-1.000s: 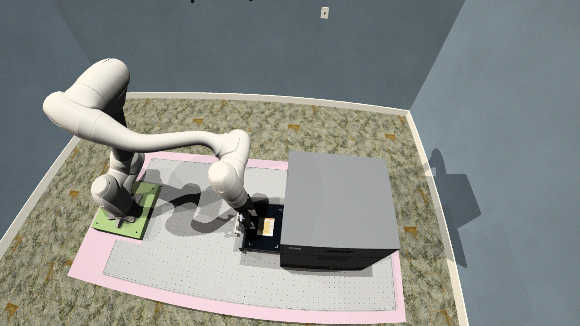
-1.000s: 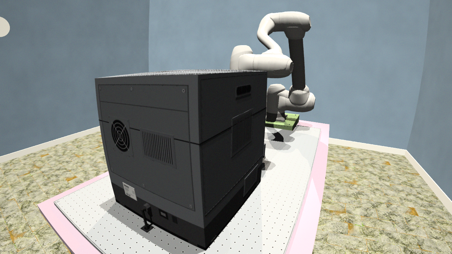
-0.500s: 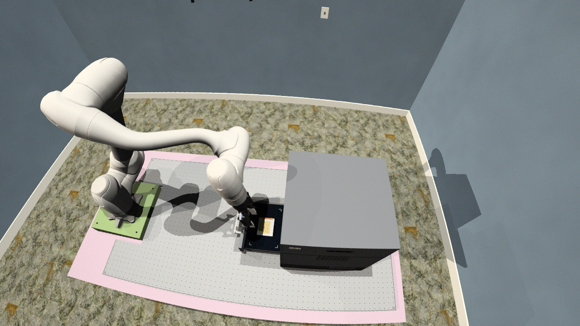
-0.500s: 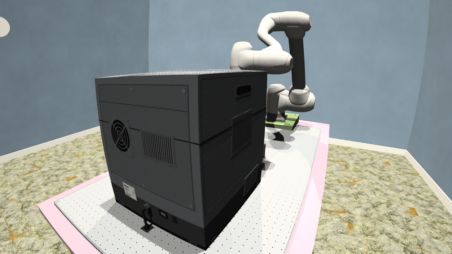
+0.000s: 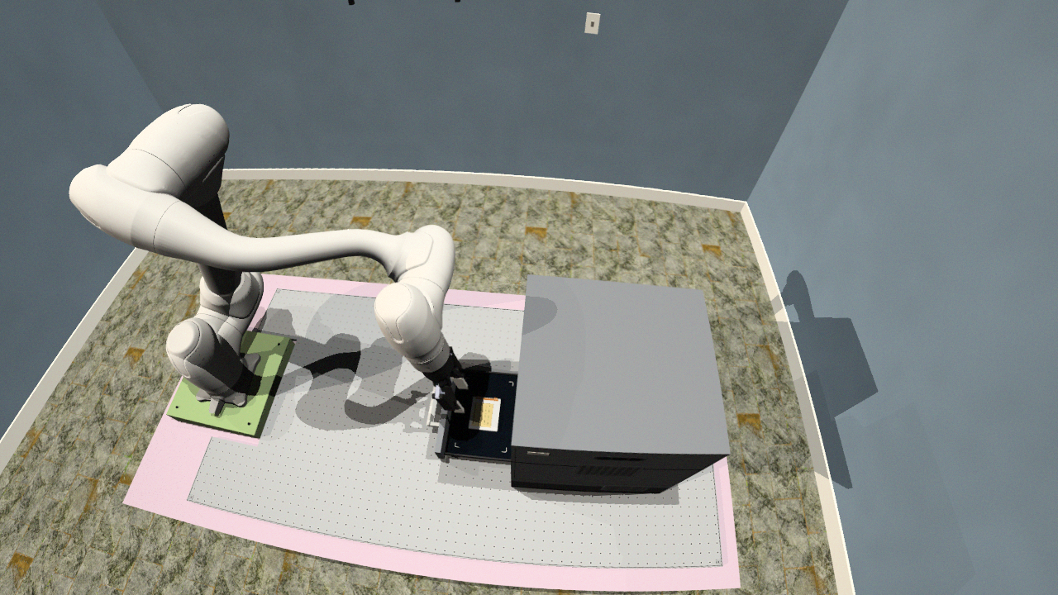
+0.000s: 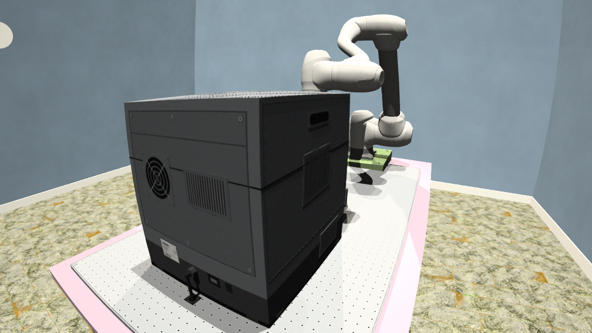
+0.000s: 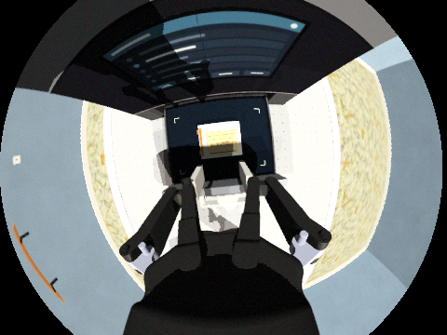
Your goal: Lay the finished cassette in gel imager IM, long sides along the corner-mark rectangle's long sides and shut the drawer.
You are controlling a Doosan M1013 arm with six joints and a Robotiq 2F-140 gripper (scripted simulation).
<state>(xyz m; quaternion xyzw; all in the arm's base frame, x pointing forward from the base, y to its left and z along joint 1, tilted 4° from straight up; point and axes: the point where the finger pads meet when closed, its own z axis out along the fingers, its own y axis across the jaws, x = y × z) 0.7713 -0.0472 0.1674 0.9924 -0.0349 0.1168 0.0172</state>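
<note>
Shows the cassette point(image 5: 485, 414) point(image 7: 220, 140) flat on the glass of the open drawer point(image 5: 480, 455) point(image 7: 273, 140), at centre in the wrist view, with bare glass between cassette and side rims. Counts four corner marks around it, lower-left one dim. Hovers near the drawer's front edge with pincer point(image 5: 459, 394) point(image 7: 221, 170) apart, gripping nothing. Bears one screen point(image 7: 209, 51) at top on the imager point(image 5: 613, 362) point(image 6: 206, 153) point(image 7: 317, 56), and one rear label point(image 6: 169, 250), lower left in the exterior view, too small to read.

Wall: blue-grey, with a white switch plate point(image 5: 592, 23) point(image 7: 17, 160)
Rail: orange, on dark brackets point(image 7: 37, 267)
Floor: mottled green-beige, with orange-brown patches point(image 5: 536, 232) point(image 6: 441, 278)
Baseboard: off-white, along the walls point(image 5: 473, 177) point(image 6: 476, 188)
</note>
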